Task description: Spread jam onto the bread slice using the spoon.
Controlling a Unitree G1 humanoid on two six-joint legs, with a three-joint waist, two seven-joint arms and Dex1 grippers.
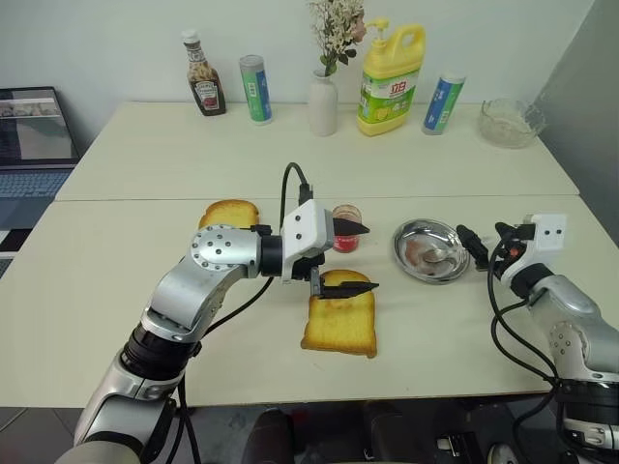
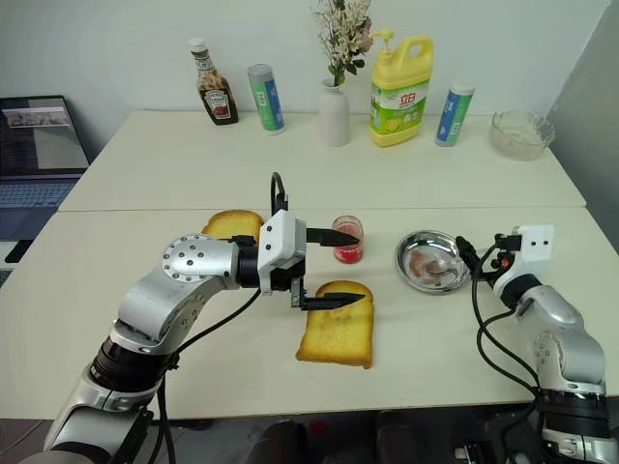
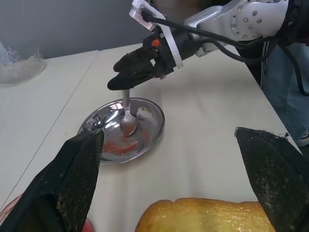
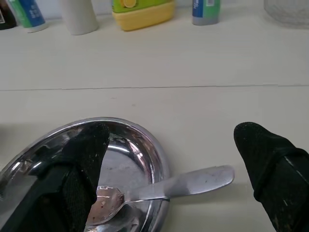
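The right pincer (image 4: 169, 159) gapes empty over the spoon (image 4: 159, 188) resting in the steel dish (image 1: 431, 251); at 9 o'clock, the open left pincer (image 1: 353, 259) risks smearing the bread slice (image 1: 340, 324).

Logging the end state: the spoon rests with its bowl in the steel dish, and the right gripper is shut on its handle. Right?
Not quite. The spoon does rest with its bowl in the steel dish, but the right gripper has open jaws standing either side of the handle, not shut on it. The right wrist view shows this.
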